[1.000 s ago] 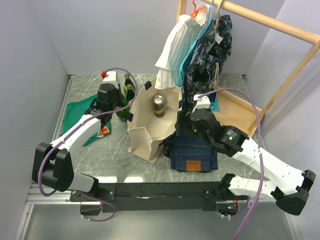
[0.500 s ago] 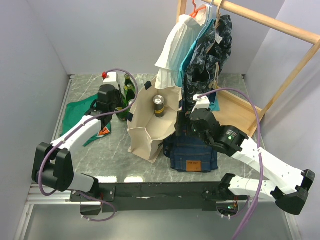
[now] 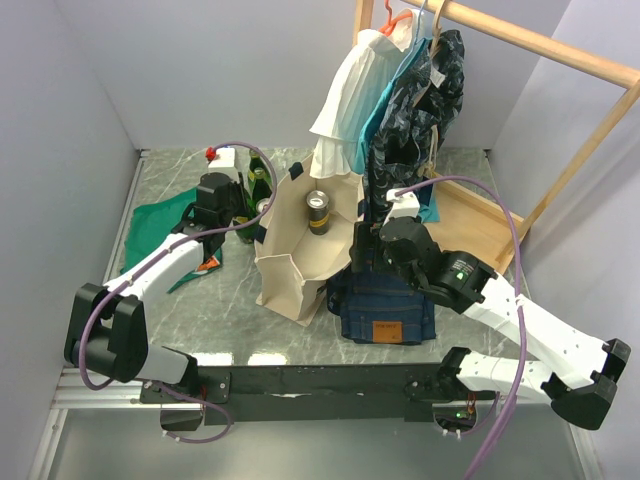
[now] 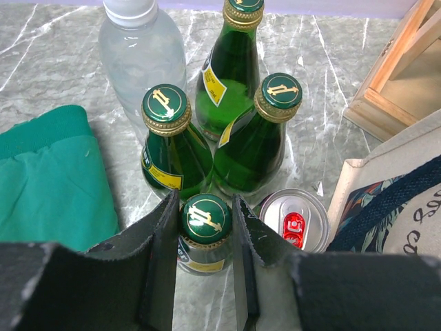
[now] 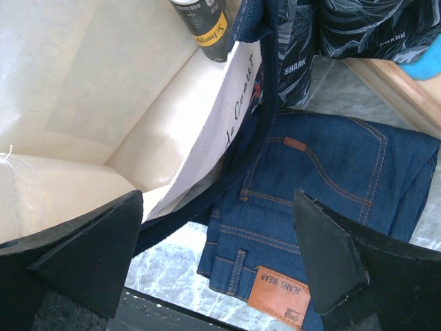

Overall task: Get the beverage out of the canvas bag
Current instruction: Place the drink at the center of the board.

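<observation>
The cream canvas bag stands open at the table's middle, with a dark can upright inside at its far end; the can also shows in the right wrist view. My left gripper is left of the bag, shut on the neck of a green glass bottle that stands among three other green bottles. It also shows in the top view. My right gripper is wide open and empty above the bag's near right rim and navy strap.
A clear plastic bottle and a silver can stand by the green bottles. Green cloth lies at the left. Folded jeans lie right of the bag. A wooden clothes rack with hanging garments stands behind.
My left gripper has stayed almost still beside the bottles. The right arm has barely moved.
</observation>
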